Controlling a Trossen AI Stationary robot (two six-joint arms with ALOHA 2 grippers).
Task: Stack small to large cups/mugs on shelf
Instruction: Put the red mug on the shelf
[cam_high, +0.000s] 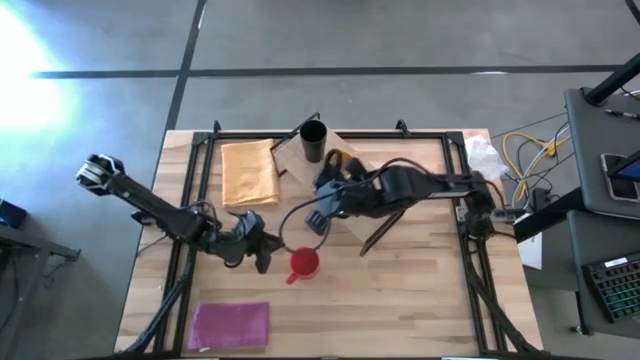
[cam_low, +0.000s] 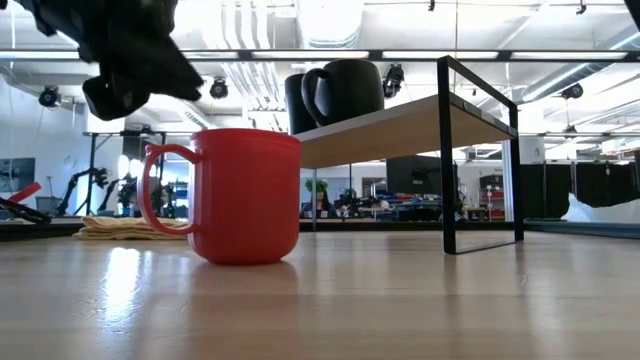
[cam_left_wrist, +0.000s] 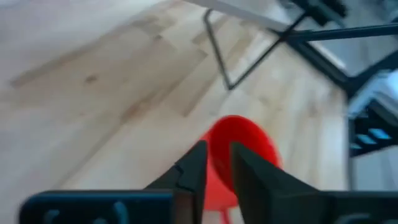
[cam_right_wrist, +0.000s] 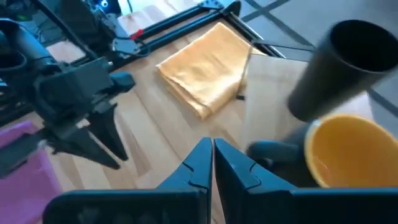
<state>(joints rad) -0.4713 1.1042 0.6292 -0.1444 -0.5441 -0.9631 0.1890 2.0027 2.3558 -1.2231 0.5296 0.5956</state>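
Spanning the middle of the wooden table (cam_high: 400, 300), the shelf (cam_high: 430, 160) is the largest thing here, a long light-wood board on thin dark end frames; in the low view it stands raised above the tabletop with two dark vessels on top; the right gripper (cam_high: 322, 205) sits over the shelf's end nearest the centre of the table, and its fingers (cam_right_wrist: 219, 163) are pressed together with only a hairline between them, holding nothing; just to the right of those fingertips in the right wrist view stands the dark mug with the yellow-orange inside (cam_right_wrist: 348, 149), and beyond it, touching or nearly so, the narrow black cup (cam_right_wrist: 339, 65); from above the black cup lies farther from the right gripper than the mug does, toward the table's far edge.

The orange-tan cloth (cam_high: 249, 172) lies folded off to the side of the right gripper, beside the shelf end; the purple mat (cam_high: 231, 325) lies at the table's near edge, well apart from both grippers.

The left gripper (cam_high: 262, 250) hovers just beside the red mug (cam_high: 303, 262), which stands upright on the bare tabletop, off the shelf; its fingers (cam_left_wrist: 196, 165) are slightly apart, a narrow gap between them, gripping nothing; the red mug lies directly ahead of the tips, partly hidden behind them; in the low view its handle (cam_low: 152, 190) faces away from the shelf.
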